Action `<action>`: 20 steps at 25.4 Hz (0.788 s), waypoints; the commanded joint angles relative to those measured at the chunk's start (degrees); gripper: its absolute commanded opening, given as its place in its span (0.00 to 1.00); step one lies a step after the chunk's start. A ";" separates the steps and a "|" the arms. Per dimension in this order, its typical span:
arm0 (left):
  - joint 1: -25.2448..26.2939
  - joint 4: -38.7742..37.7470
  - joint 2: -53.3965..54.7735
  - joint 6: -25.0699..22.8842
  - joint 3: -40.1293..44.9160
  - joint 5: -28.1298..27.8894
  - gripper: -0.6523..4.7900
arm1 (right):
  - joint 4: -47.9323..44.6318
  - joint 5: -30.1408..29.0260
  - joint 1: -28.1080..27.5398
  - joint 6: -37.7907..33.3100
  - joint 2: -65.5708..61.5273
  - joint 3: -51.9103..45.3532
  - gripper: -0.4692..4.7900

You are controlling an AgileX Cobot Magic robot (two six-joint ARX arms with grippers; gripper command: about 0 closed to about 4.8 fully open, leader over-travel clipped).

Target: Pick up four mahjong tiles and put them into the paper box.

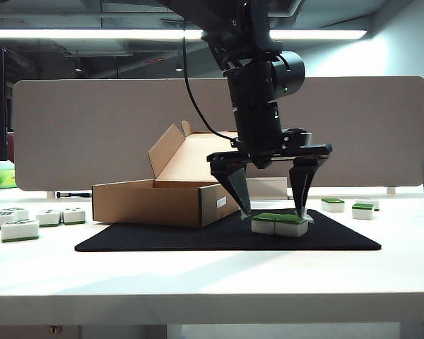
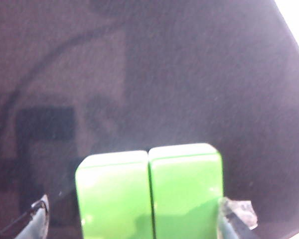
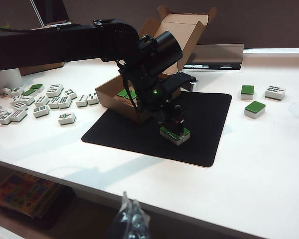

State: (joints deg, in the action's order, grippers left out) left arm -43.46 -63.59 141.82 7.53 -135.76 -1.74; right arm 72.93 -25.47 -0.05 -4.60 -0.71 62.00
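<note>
Alignment of the left gripper (image 1: 271,213) over its target is the matter to note. Two mahjong tiles (image 1: 280,224) lie side by side, touching, green tops up, on the black mat (image 1: 162,240) just beside the open front corner of the paper box (image 1: 155,201). The pair sits directly below the gripper, between its two fingers (image 1: 238,187). In the exterior view one fingertip stands just outside the left end of the pair and the other at its right end, both low, near the tiles' tops. The left wrist view confirms this: the two green tops (image 2: 149,191) fill the space between the fingertips, with the seam between the tiles running across the line from finger to finger.

The jaws stand wide apart and hold nothing. The long axis of the joined pair runs along the closing direction, so a closure would, in my judgement, press the two tiles together end to end and take both at once.

The box lies to the left of the gripper in the exterior view, close by, lid flap raised. The right wrist view shows green inside the box (image 3: 123,93), apparently tiles already placed.

The right gripper (image 3: 130,219) sits well back from the work; only a blurred tip shows, and it is shut on nothing. The left arm is plainly the nearer.
</note>
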 commanded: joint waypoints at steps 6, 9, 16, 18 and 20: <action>-0.74 1.49 1.07 0.04 0.63 -0.63 0.91 | -0.72 0.07 0.02 0.17 0.70 0.17 0.09; -0.72 1.57 1.07 0.00 0.63 -0.63 0.73 | -0.74 0.07 0.02 0.17 0.70 0.17 0.09; -0.57 -3.10 0.79 -0.17 -5.07 -0.61 0.61 | -0.74 0.07 0.02 0.17 0.70 0.17 0.09; 0.00 -4.09 0.00 -0.28 -11.63 -0.63 0.61 | -0.72 0.07 0.02 0.17 0.70 0.17 0.09; 1.60 -3.50 -1.62 -3.23 -15.41 -2.12 0.61 | -0.72 0.07 0.02 0.17 0.70 0.17 0.09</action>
State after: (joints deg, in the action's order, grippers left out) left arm -42.96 -67.90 141.47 6.50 -150.15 -2.46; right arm 72.95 -25.47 -0.03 -4.60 -0.71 62.00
